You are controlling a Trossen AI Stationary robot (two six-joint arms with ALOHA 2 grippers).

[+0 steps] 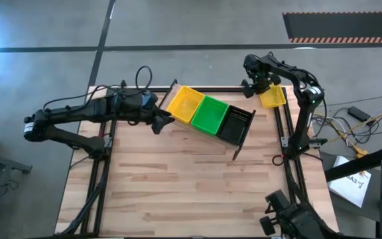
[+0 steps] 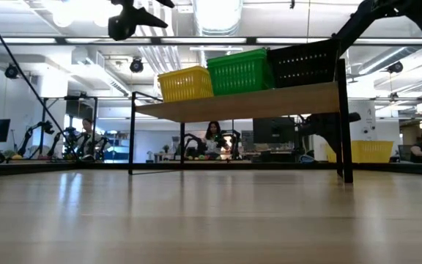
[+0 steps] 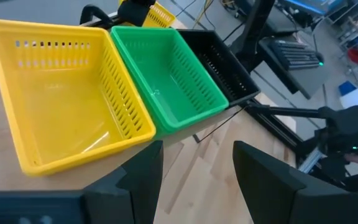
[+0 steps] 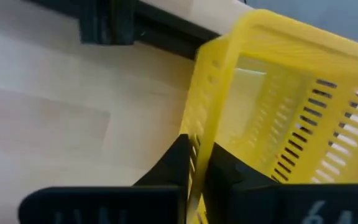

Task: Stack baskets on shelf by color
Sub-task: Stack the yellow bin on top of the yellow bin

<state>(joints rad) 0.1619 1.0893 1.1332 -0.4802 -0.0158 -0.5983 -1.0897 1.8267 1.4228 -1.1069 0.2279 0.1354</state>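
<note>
The shelf stands slantwise at the table's far middle and carries a yellow basket, a green basket and a black basket side by side on their bottoms. The low view shows the same row of yellow, green and black. My left gripper hovers open beside the shelf's yellow end, its fingers apart in front of the yellow basket. My right gripper is at the table's far right corner, shut on another yellow basket. My right gripper pinches the second yellow basket by one slatted side wall at its rim, one finger inside the basket and one outside. The basket sits low at the table's far right corner; whether it is lifted clear, I cannot tell.
The wooden tabletop lies bare on the near side of the shelf. Black frame rails run along the table's sides. Cables and papers lie off the table's right. People sit in the room beyond the far edge.
</note>
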